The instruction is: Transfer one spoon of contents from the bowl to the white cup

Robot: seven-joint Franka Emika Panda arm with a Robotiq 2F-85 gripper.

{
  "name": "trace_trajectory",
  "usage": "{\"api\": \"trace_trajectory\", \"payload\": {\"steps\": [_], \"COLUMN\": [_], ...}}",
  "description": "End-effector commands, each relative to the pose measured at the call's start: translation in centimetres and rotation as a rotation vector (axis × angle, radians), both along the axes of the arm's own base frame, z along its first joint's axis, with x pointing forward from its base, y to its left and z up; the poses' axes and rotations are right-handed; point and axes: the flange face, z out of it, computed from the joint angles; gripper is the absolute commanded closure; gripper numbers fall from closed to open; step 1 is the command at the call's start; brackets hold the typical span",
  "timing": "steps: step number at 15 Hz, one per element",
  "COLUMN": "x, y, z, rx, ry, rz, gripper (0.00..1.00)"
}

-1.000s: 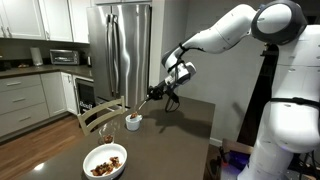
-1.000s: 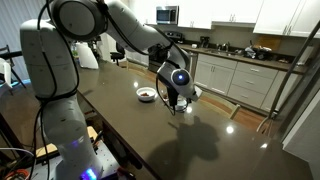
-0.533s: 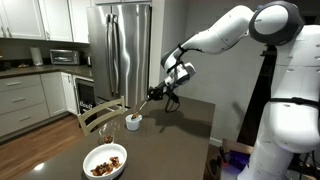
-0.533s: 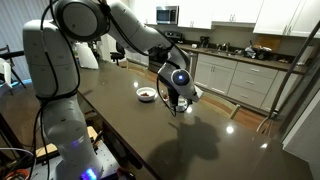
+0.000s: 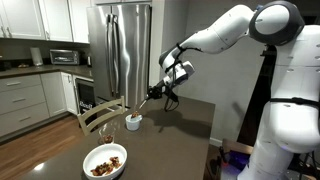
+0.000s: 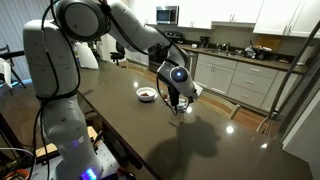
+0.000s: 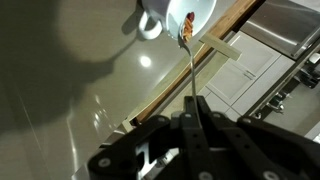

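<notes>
Dark bench (image 5: 170, 140) first; wide bowl (image 5: 106, 176) low left. Pincer (image 5: 168, 88) clamped tight on the handle end of the spoon (image 5: 150, 98), tip over the white cup (image 5: 133, 124) mid-frame. It looks light, stiff and slippery, and the loose contents (image 7: 187, 22) could easily roll off!

I saw a white bowl (image 5: 112, 174) with brown and reddish contents (image 5: 104, 163), a white cup (image 5: 133, 122), a pale spoon (image 7: 191, 75), and a dark, glossy table (image 5: 175, 135).
</notes>
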Motion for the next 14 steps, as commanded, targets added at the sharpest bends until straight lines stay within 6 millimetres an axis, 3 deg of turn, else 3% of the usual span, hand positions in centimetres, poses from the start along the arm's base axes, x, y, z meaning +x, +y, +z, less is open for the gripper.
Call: {"api": "trace_trajectory", "payload": {"steps": [1,9,14], "x": [1.0,0.8,0.4], "y": [0.9,3.7,4.3], "z": [1.0,1.8,1.6], "rx": [-0.059,-0.143,-0.195], "ry": [-0.018,-0.008,0.021], "rz": [0.019,0.052,0.068], "gripper": [0.96,0.96,0.96]}}
